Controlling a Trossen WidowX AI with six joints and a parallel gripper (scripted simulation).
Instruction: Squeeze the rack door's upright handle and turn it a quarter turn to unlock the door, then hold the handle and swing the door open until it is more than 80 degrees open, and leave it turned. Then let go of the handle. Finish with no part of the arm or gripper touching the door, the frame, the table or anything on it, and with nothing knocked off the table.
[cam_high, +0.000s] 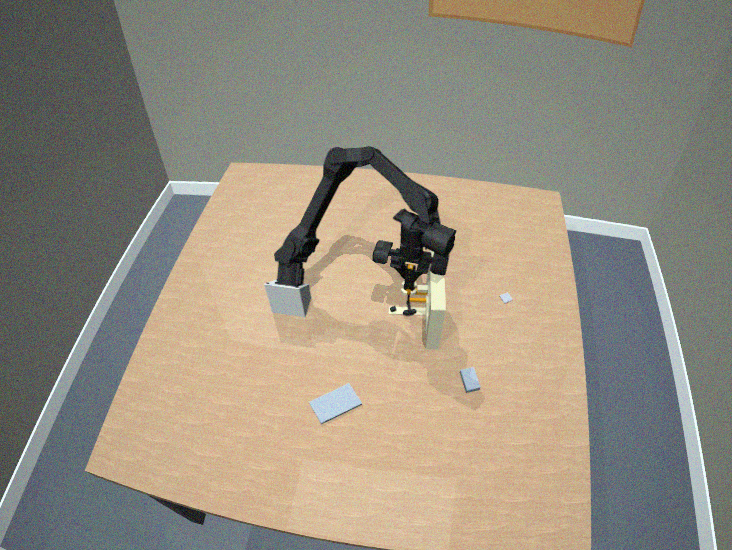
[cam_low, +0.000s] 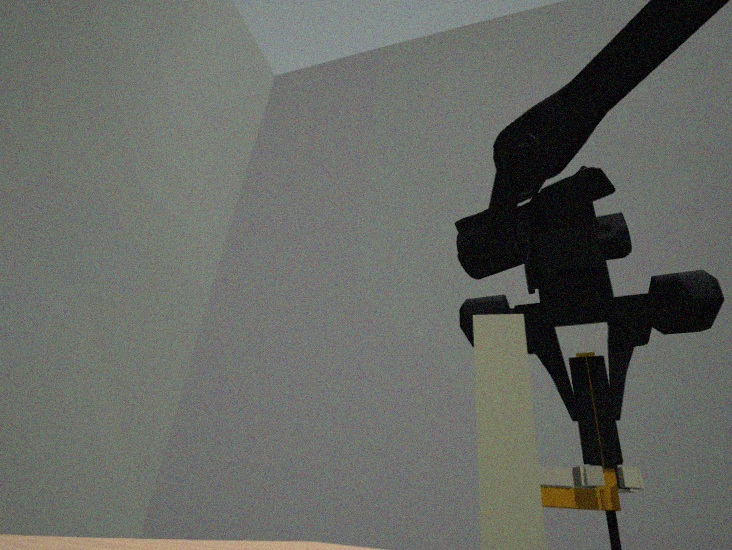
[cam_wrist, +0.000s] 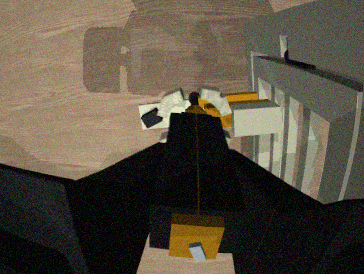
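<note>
the gripper (cam_high: 409, 276) (cam_low: 596, 413) is clamping the upright handle (cam_high: 408, 298) (cam_low: 589, 384) (cam_wrist: 197, 150), left of the pale door frame (cam_high: 435, 313) (cam_low: 505, 413) (cam_wrist: 300, 37); turning seems underway, perhaps finishing, while opening and releasing are remaining.

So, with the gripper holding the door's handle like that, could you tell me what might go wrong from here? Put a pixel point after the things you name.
The gripper (cam_high: 409, 277) (cam_low: 597, 408) (cam_wrist: 194, 156) is shut on the black handle (cam_low: 588, 384) (cam_wrist: 196, 165) right beside the cream door frame (cam_high: 436, 313) (cam_low: 505, 413), so its bulky side might knock that during a swing. Its fingers could also slip along the handle if the pull is uneven.
</note>
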